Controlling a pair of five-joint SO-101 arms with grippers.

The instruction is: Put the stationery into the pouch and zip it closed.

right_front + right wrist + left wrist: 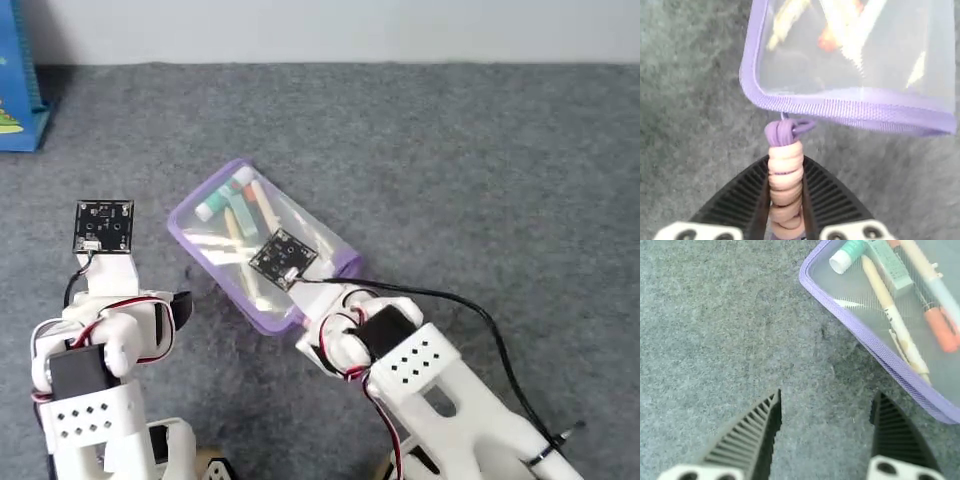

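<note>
Your right gripper is clenched on the peach, ribbed zip pull, which hangs by a short purple cord loop from the slider at a corner of the translucent pouch with purple fabric trim. The pouch lies on the grey carpet between the two arms, its near right end lifted by the pull. The stationery already looks to be inside: a teal tube with a white cap, a long cream pen and an orange-tipped marker. So the step in hand is the zip.

From the right wrist view you cannot tell whether the teeth along the purple edge are meshed or apart, so check that before you commit.

- Draw the pull along the line of the trim rather than away from it. A sideways tug would likely drag the whole pouch over the carpet instead of moving the slider.
- Keep the pull low and the cord taut. The ribbed pull is slim and could slip out between the jaws if you jerk it.

Your left gripper is released, jaws spread wide over bare carpet just beside the pouch's long edge. Bring it onto the trim to pin the pouch while the right arm pulls.
</note>
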